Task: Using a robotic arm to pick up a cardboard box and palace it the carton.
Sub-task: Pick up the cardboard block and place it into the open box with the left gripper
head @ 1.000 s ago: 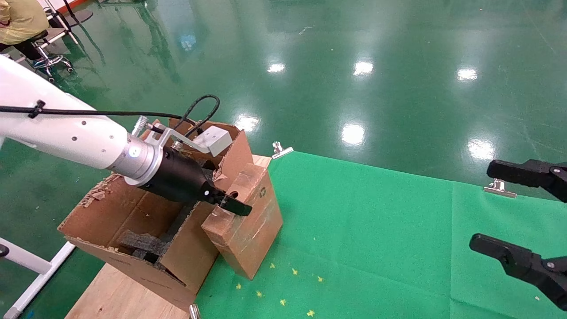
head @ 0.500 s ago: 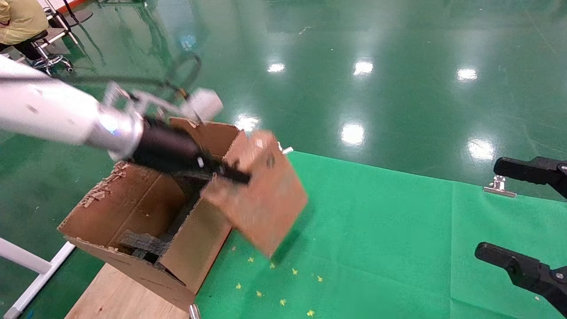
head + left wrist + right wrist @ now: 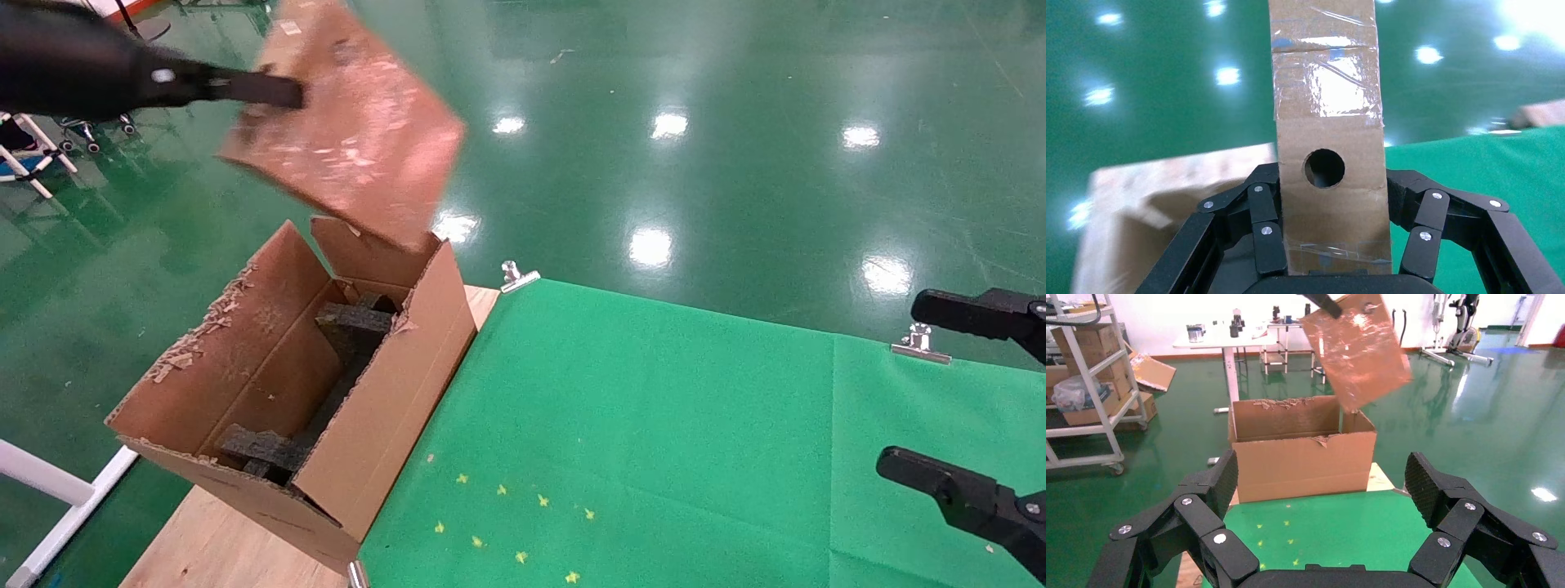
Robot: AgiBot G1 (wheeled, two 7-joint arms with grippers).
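Lifted off the green cloth beside the carton (image 3: 294,392), the cardboard box (image 3: 351,139) is now hanging tilted above the carton's far end, the left gripper (image 3: 1333,245) clamping its narrow holed end (right gripper (image 3: 1321,496) idling, spread, well apart).

Robotics lab or industrial test hall. Glossy green epoxy floor (image 3: 735,122) mirrors rows of ceiling lights. Beyond the right end effector (image 3: 1324,496): white metal shelving rack (image 3: 1083,386) stacked with brown cardboard boxes, white workbench (image 3: 1229,343) carrying small equipment, white wheeled equipment stands (image 3: 1462,324) along the wall.
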